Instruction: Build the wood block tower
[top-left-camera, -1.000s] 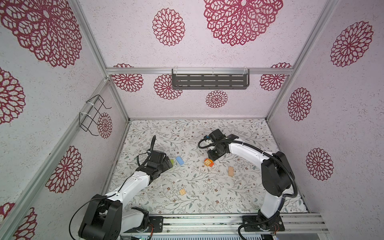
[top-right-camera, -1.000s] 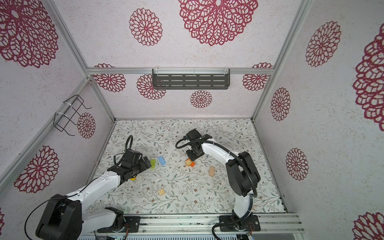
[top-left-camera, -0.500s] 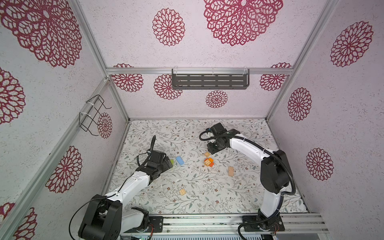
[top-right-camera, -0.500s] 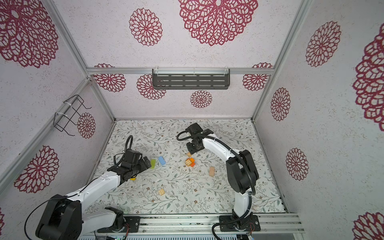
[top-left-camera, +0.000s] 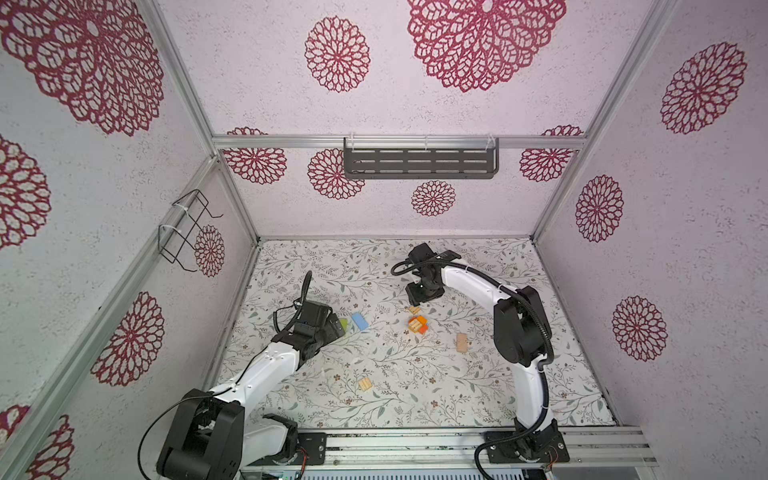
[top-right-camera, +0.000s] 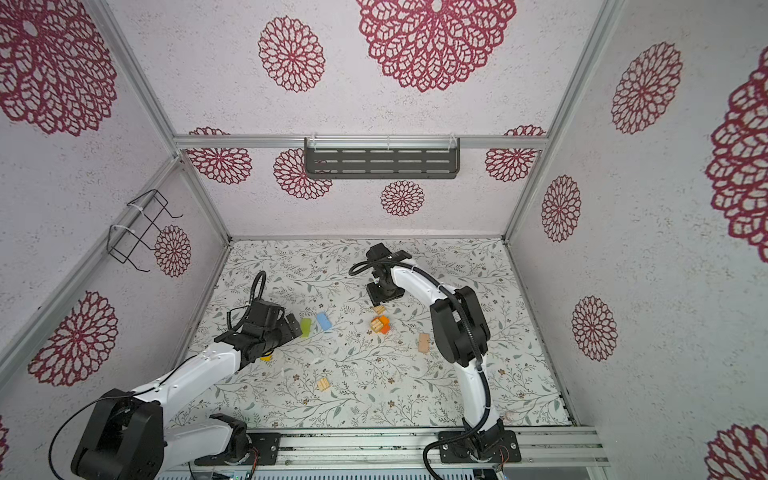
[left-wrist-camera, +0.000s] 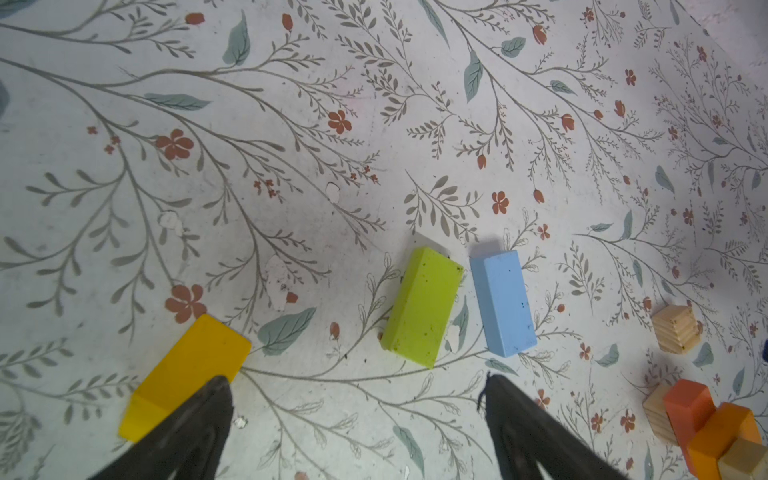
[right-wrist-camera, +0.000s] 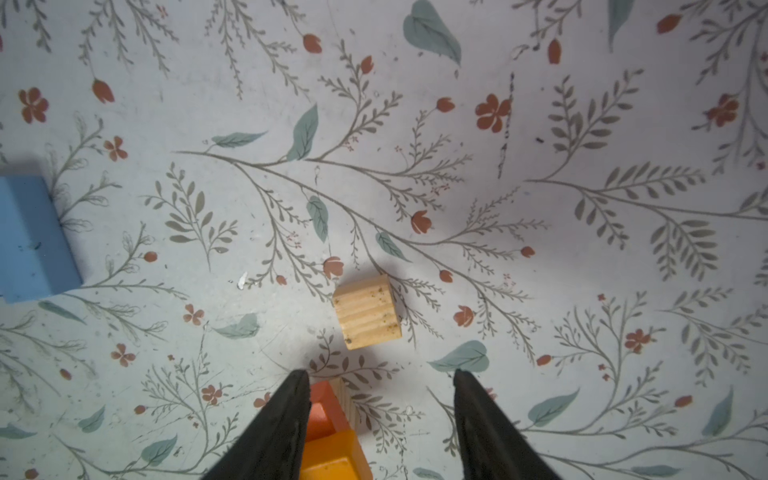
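Wood block tower barely started lol: small orange/red/tan clump mid tabletop. Unstacked: green block, blue block, yellow block, grooved tan block beside tower, plain tan block further off. Left tool wide, empty, near green. Right tool half-spread, empty, near tower.

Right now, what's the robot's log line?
left gripper: open, empty | right gripper: open, empty, near tan block | wood block tower: small stack started

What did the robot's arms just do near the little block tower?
The right arm's fingers backed away from the wood block tower toward the back wall, spreading apart, holding nothing. The left arm's fingers and the loose wood blocks stayed put.
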